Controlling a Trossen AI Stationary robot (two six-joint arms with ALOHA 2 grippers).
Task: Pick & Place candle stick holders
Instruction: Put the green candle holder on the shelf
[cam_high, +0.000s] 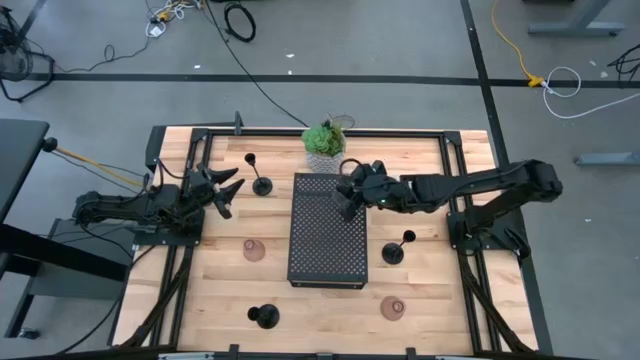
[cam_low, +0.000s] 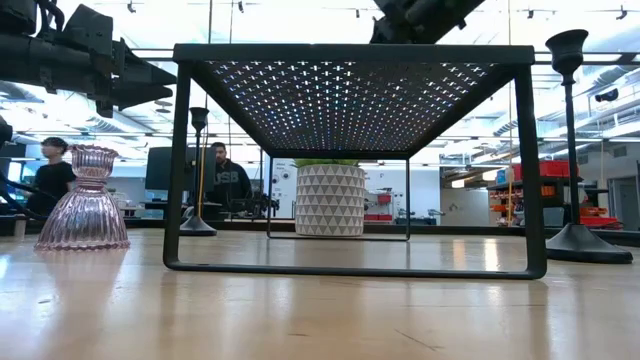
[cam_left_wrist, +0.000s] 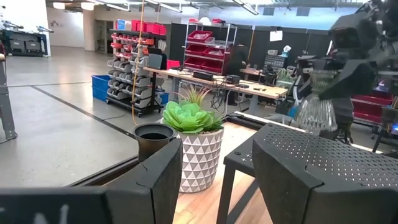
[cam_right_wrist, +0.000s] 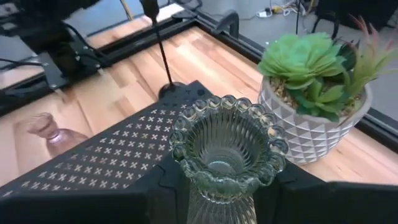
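— Workshop floor, grey concrete with loose cables, surrounds a wooden table (cam_high: 225, 290); two people stand in the room behind it. What sits at the left side?

— Left gripper (cam_high: 226, 190) hovers over the left edge, fingers spread apart, holding nothing. Just beside it stands a black holder (cam_high: 260, 183) near the far edge. A pink glass cup (cam_high: 254, 249) stands nearer the middle of that side, and a second black holder (cam_high: 264, 317) stands by the near edge.

— And the centre?

— A black perforated tray (cam_high: 327, 243), raised on legs, stands in the middle of the table. A potted plant (cam_high: 323, 145) in a white patterned pot stands just beyond its far end.

— Where is the clear glass cup?

— The clear glass cup (cam_right_wrist: 227, 158) is upright in the right gripper (cam_high: 347, 196), whose fingers are clamped on its narrow neck. It is held above the far end of the tray, near the plant. Whether its foot touches the tray surface, I cannot tell.

— The right side?

— A third black holder (cam_high: 394, 250) stands just right of the tray, under the extended right arm. A second pink glass cup (cam_high: 392, 307) stands toward the near right corner, well apart from the tray.

— Anything resting on the tray?

— No piece is seen standing on it unheld.
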